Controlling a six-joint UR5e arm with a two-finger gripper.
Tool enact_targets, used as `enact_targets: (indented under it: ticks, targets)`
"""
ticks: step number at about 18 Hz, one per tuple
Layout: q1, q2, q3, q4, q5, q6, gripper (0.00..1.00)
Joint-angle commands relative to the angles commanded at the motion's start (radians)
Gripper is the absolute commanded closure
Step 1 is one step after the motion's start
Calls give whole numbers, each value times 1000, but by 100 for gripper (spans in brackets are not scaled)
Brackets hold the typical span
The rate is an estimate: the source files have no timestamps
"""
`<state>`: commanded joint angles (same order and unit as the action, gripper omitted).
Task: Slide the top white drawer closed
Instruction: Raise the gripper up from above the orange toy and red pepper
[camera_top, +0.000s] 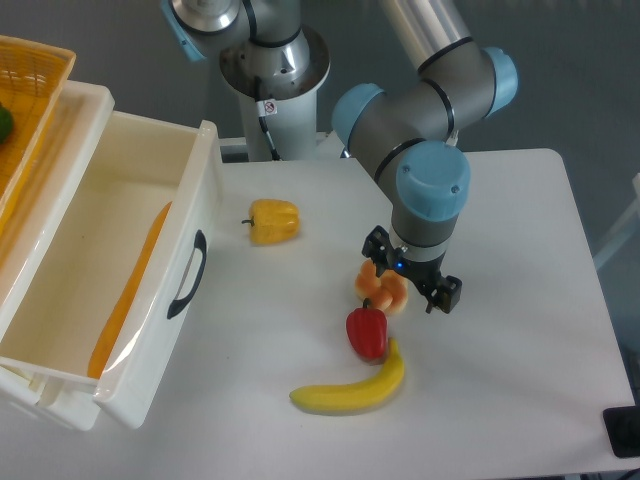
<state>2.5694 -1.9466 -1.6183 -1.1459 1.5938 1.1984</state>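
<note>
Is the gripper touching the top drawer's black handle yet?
Apart. The fixed camera shows the gripper over the table's middle, with bare table between it and the black handle.

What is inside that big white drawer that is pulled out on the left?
The top white drawer stands open. Inside, a long orange thing, perhaps a carrot, lies along the near wall. The rest of the floor that shows looks bare. The back end is hidden under the yellow basket.
</note>
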Motion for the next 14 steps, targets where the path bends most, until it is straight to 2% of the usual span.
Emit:
enact_targets:
  ticks: [2,3,7,11,14]
  targets:
    - [-6,0,-5,-12,2,-148,0]
    - [-8,0,-9,-18,2,-177,0]
    - [-23,-14,-14,-28,-6,-187,1]
    - [-49,-11,-12,-31,-38,-311,55]
    - [-70,-9,-11,-32,-89,-416,82]
